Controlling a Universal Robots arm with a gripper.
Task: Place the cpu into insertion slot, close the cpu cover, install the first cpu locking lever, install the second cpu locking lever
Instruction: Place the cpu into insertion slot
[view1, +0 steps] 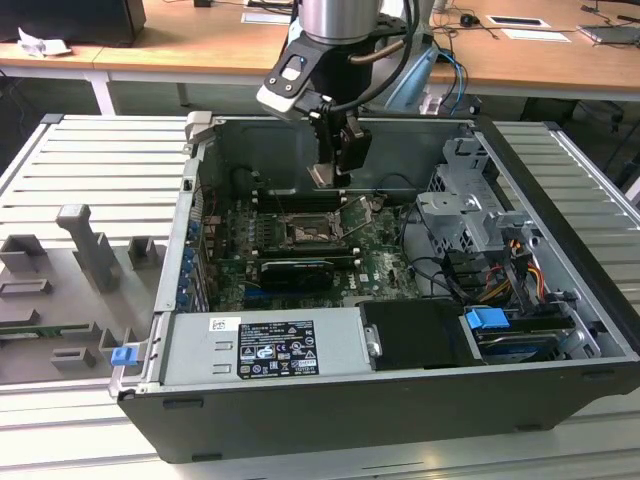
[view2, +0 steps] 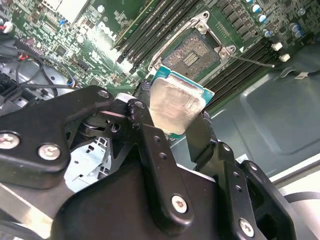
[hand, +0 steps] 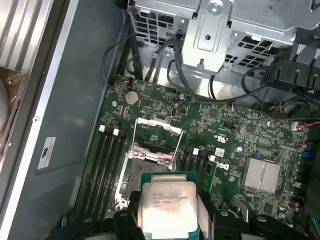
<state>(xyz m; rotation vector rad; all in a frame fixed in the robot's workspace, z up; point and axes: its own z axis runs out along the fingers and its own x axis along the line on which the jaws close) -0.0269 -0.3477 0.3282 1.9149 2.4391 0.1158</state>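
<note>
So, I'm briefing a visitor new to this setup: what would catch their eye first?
First the gripper pinching a silvery processor chip by its edges, above the green motherboard. Nearby on the board sits the open socket, its metal cover swung open. All this is inside a large open computer case.

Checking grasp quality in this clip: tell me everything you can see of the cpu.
The cpu is a small flat square chip: a silvery-beige metal face with faint print, on a teal-green board. The tool clamps its opposite edges, holding it in the air, clear of the uncovered insertion slot.
</note>
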